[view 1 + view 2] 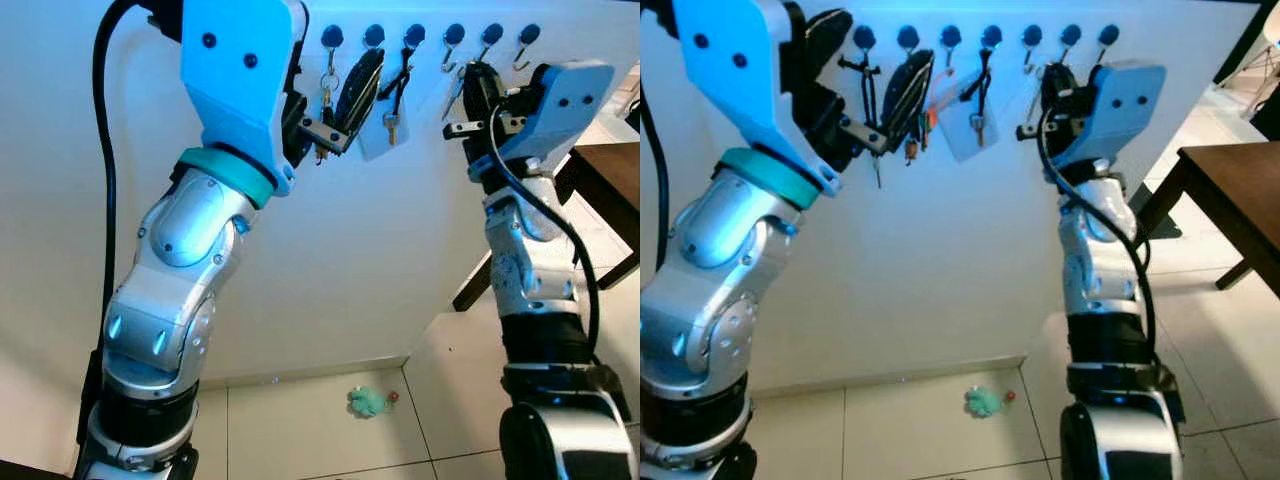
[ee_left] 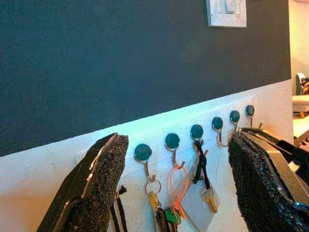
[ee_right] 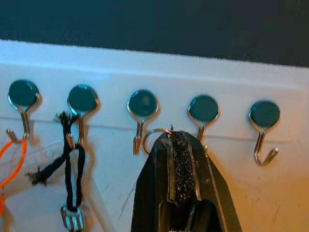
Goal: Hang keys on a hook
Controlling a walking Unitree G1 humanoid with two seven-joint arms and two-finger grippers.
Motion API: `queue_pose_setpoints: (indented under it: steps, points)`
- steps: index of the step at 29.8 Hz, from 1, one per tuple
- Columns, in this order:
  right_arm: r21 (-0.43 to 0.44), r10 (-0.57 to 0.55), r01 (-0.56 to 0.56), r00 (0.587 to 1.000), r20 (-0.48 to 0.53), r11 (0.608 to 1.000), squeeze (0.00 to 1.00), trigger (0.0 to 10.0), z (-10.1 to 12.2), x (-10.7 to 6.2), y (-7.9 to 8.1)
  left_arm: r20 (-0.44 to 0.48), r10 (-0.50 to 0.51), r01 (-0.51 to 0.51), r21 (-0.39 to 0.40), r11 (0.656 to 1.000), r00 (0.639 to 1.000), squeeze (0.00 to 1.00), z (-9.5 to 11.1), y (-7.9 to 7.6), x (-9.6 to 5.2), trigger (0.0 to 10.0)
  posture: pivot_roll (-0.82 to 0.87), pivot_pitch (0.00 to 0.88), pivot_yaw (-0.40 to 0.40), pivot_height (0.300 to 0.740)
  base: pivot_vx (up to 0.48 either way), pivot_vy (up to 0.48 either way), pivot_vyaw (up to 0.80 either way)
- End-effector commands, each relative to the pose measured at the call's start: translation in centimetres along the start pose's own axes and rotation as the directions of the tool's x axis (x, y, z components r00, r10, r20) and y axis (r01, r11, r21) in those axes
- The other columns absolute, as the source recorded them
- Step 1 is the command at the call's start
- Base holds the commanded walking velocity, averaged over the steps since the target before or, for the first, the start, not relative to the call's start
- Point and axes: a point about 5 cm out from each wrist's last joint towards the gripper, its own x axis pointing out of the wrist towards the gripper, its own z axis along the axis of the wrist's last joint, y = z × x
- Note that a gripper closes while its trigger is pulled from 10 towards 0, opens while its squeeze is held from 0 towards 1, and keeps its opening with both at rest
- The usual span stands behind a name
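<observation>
Right gripper [image 3: 179, 145] is pinched shut on the key ring [image 3: 155, 137], right beside an empty hook [image 3: 139, 118]. Left gripper [image 2: 178, 193] is spread wide, idle. Advice: lift the ring over the hook tip, settle, then release slowly.

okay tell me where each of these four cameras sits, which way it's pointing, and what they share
Left eye view: on the head, facing the wall; left gripper and right gripper raised at the hook rail.
Right eye view: same scene, shifted.
Left wrist view: between its open fingers toward the hanging keys.
Right wrist view: along shut fingers pinching a key ring between two hooks.
All share the rail.
</observation>
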Motion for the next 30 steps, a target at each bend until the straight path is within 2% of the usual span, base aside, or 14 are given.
queue_pose_setpoints:
  steps: [1, 22, 30]
  points:
    - [0.005, -0.011, 0.011, 1.000, 0.002, 1.000, 0.00, 10.0, -0.1, 0.1, -0.3, 0.022, -0.005, 0.005, 0.010, 1.000, 1.000, 0.00, 0.6, -0.2, -0.1, 10.0, -0.12, 0.097, 0.035, 0.740, 0.000, 0.000, 0.00]
    - [0.004, 0.040, -0.040, 0.998, -0.043, 0.999, 0.00, 10.0, -0.7, 0.8, 0.4, 0.018, -0.002, 0.002, 0.011, 1.000, 1.000, 0.00, 0.8, -0.2, -0.2, 10.0, -0.11, 0.102, 0.034, 0.740, 0.000, 0.000, 0.00]
    - [-0.008, 0.064, -0.064, 0.995, -0.073, 0.998, 0.00, 10.0, -1.6, -0.1, 0.7, 0.017, -0.001, 0.001, 0.010, 1.000, 1.000, 0.00, 0.8, -0.2, -0.2, 10.0, -0.12, 0.104, 0.033, 0.740, 0.000, 0.000, 0.00]
